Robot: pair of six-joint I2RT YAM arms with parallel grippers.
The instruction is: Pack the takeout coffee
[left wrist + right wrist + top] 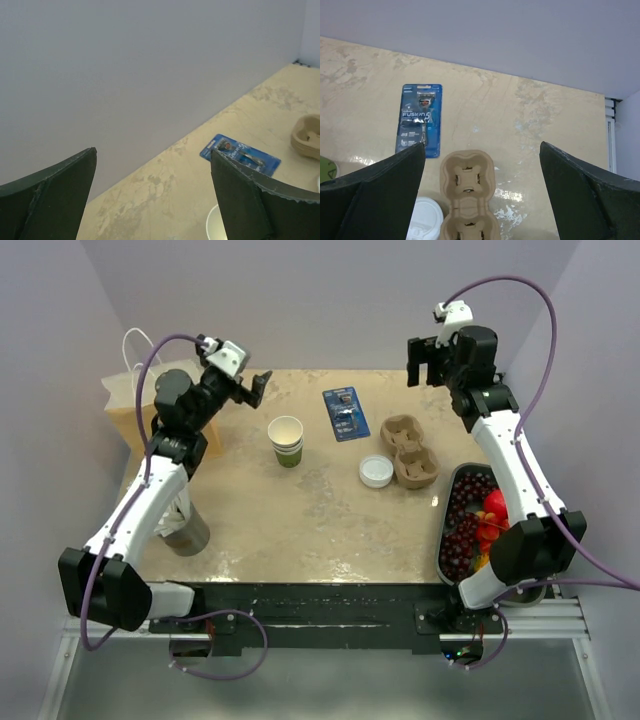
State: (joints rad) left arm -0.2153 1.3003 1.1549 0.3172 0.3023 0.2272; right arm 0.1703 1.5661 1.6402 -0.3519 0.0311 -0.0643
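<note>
The takeout coffee is out of view; no lidded cup shows. An olive-green and cream paper cup [286,440] stands open-topped left of the table's middle, and its rim [214,226] peeks in at the bottom of the left wrist view. A round white lid [376,471] [422,220] lies flat by itself next to a brown pulp cup carrier [410,452] [468,190]. My left gripper [258,388] [153,150] hovers open above the table's back left, empty. My right gripper [425,362] [482,143] hangs open and empty over the back right, above the carrier.
A blue razor pack [346,413] [419,120] lies at the back centre. A brown paper bag [125,405] stands at the far left. A dark tray [445,502] of fruit sits at the right edge. A grey cup [186,532] stands under the left arm.
</note>
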